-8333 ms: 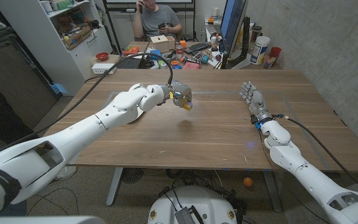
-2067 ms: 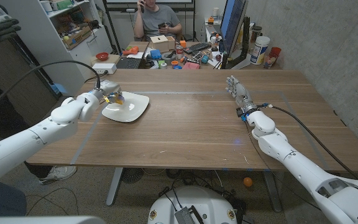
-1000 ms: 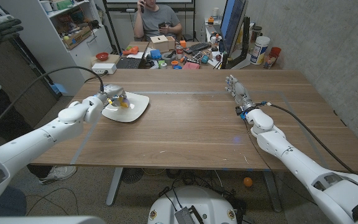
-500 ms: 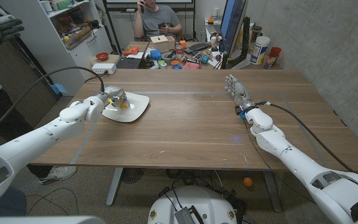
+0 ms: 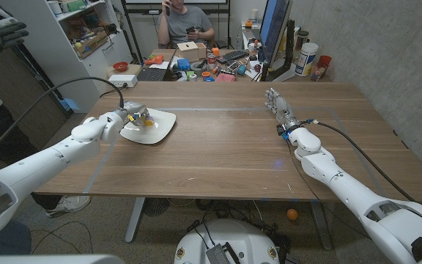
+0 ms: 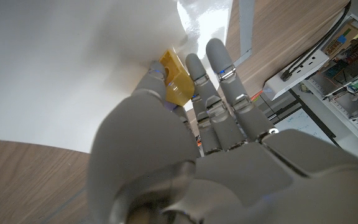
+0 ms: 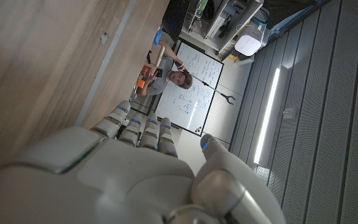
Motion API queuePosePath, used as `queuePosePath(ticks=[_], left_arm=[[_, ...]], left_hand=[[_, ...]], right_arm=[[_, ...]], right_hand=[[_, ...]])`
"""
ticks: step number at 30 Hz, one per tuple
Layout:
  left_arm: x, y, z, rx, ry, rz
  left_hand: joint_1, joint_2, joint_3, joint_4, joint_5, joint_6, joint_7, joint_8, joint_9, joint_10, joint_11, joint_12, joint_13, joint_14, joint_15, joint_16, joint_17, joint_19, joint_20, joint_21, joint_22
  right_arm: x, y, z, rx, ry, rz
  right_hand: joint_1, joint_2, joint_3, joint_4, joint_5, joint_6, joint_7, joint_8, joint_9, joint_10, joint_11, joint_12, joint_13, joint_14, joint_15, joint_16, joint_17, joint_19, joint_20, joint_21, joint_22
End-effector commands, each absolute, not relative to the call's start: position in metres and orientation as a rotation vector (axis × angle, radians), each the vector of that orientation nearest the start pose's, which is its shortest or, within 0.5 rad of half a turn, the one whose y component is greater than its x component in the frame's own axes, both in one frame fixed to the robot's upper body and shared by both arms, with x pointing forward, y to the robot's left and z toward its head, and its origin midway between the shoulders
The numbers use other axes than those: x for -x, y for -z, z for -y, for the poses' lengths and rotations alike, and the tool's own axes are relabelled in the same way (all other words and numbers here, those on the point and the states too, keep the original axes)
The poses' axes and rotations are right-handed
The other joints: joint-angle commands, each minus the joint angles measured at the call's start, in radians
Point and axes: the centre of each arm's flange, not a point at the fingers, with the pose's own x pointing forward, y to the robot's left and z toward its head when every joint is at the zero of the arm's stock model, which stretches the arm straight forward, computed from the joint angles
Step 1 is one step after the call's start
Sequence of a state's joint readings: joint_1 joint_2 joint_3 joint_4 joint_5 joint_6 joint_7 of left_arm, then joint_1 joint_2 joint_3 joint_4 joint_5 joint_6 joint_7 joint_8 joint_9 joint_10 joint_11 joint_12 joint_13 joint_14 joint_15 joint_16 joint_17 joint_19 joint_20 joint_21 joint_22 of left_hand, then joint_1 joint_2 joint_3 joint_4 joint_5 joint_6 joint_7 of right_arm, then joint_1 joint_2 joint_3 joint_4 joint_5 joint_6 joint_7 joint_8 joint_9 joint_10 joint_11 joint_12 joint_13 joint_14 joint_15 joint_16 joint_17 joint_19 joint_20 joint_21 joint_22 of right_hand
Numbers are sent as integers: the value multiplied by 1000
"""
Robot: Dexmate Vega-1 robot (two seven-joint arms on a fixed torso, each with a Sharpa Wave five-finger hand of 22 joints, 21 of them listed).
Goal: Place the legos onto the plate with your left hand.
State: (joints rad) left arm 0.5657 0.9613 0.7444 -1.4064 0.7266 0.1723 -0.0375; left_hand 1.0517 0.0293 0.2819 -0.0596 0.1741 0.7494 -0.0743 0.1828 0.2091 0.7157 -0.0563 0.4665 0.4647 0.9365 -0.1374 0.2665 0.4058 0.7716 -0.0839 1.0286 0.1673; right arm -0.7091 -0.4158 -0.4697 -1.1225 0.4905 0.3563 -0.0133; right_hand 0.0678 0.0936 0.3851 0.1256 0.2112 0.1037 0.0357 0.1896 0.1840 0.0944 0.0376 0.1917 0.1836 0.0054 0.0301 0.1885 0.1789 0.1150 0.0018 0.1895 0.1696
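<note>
A white plate point(image 5: 161, 132) sits on the table's left part. My left hand point(image 5: 129, 116) reaches over its near-left rim. A yellow lego point(image 5: 146, 123) lies low on the plate at the fingertips. The left wrist view shows the lego point(image 6: 176, 81) pinched between the thumb and a finger of my left hand point(image 6: 185, 155), touching the white plate point(image 6: 73, 62); a bit of blue shows beside it. My right hand point(image 5: 278, 104) hovers over the table's right part with fingers stretched and holds nothing; the right wrist view shows the back of that hand point(image 7: 135, 174).
A person point(image 5: 185, 22) sits behind the table at a cluttered desk point(image 5: 211, 66). A monitor point(image 5: 273, 33) and a white container point(image 5: 308, 59) stand past the far right edge. Shelves point(image 5: 86, 37) rise at the far left. A cable runs from my left arm.
My left hand carried the lego from mid-table to the plate and lowered it there; over the last second it hardly moved. My right hand shifted slightly left and farther away.
</note>
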Motion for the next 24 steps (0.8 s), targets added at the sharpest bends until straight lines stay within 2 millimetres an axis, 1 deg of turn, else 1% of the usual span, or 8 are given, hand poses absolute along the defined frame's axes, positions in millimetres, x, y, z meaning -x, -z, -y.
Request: queuePosePath(ticks=[1, 4, 10, 11, 14, 17, 19, 24], left_arm=[[-654, -35, -386, -1855, -208, 235], [-653, -36, -386, -1854, -206, 225], [-650, -40, -387, -1840, -191, 210], [-650, -41, -388, -1840, -185, 207], [-648, -44, -388, -1839, -176, 197], [-646, -48, -389, -1835, -172, 191], [-645, -51, -389, -1834, -168, 186], [-641, -58, -389, -1837, -176, 191]], left_hand=[[-82, -65, -36, 26, 13, -87, -15, -4, -9, 7, -44, -65, -30, -70, -53, -36, -34, -9, -39, -22, 3], [-139, -102, -70, 45, 22, -118, -14, -2, -12, -12, -32, -96, -45, -99, -35, -48, -53, -18, -23, -40, 3], [-220, -126, -110, 83, 34, -128, -11, 7, -14, -21, -17, -124, -62, -124, -12, -52, -73, -27, 8, -64, 3], [-239, -129, -119, 92, 37, -139, -10, 5, -15, -24, -13, -131, -66, -133, -3, -54, -78, -32, 20, -72, 3], [-266, -137, -133, 105, 41, -148, -5, 4, -15, -35, -7, -144, -71, -143, 5, -55, -86, -39, 31, -83, 3], [-287, -142, -146, 115, 47, -165, -5, 3, -16, -50, 2, -159, -77, -170, 26, -62, -94, -55, 49, -99, 3], [-298, -141, -151, 122, 52, -172, -6, 3, -17, -56, 4, -167, -80, -182, 31, -63, -99, -74, 67, -113, 4], [-306, -139, -156, 127, 55, -181, -1, 2, -17, -65, 5, -175, -83, -195, 38, -64, -104, -87, 78, -124, 4]], right_arm=[[-681, 18, 246, 82, -202, 619], [-681, 18, 246, 82, -201, 620], [-681, 19, 247, 82, -201, 621], [-681, 19, 247, 82, -201, 620], [-681, 19, 247, 82, -202, 621], [-682, 18, 247, 81, -202, 622], [-682, 18, 247, 81, -202, 623], [-683, 18, 246, 79, -202, 627]], right_hand=[[-10, 3, -4, 3, 7, 0, -2, 2, 1, 2, -2, 1, 4, 1, 5, 1, 3, -2, -1, 5, 4], [-11, 3, -5, 4, 7, 0, -2, 2, 1, 0, -2, 0, 4, 1, 5, 1, 3, -3, 0, 5, 4], [-13, 3, -6, 5, 7, 0, -2, 2, 1, 1, -1, 0, 4, 1, 6, 2, 4, -3, 1, 5, 4], [-13, 3, -6, 5, 7, 0, -2, 2, 1, 1, -1, 0, 4, 1, 6, 2, 4, -3, 1, 5, 4], [-14, 3, -7, 6, 7, -1, -2, 2, 1, 1, -2, 0, 4, 1, 6, 2, 4, -3, 1, 5, 4], [-14, 3, -7, 6, 7, -1, -2, 2, 1, 1, -3, 0, 4, 2, 7, 2, 4, -3, 1, 5, 4], [-14, 3, -7, 6, 7, -1, -1, 2, 1, 1, -3, 0, 4, 2, 8, 2, 4, -3, 2, 5, 4], [-15, 3, -8, 7, 7, -1, -2, 2, 1, 0, -2, 0, 4, 1, 7, 2, 4, -3, 2, 5, 4]])
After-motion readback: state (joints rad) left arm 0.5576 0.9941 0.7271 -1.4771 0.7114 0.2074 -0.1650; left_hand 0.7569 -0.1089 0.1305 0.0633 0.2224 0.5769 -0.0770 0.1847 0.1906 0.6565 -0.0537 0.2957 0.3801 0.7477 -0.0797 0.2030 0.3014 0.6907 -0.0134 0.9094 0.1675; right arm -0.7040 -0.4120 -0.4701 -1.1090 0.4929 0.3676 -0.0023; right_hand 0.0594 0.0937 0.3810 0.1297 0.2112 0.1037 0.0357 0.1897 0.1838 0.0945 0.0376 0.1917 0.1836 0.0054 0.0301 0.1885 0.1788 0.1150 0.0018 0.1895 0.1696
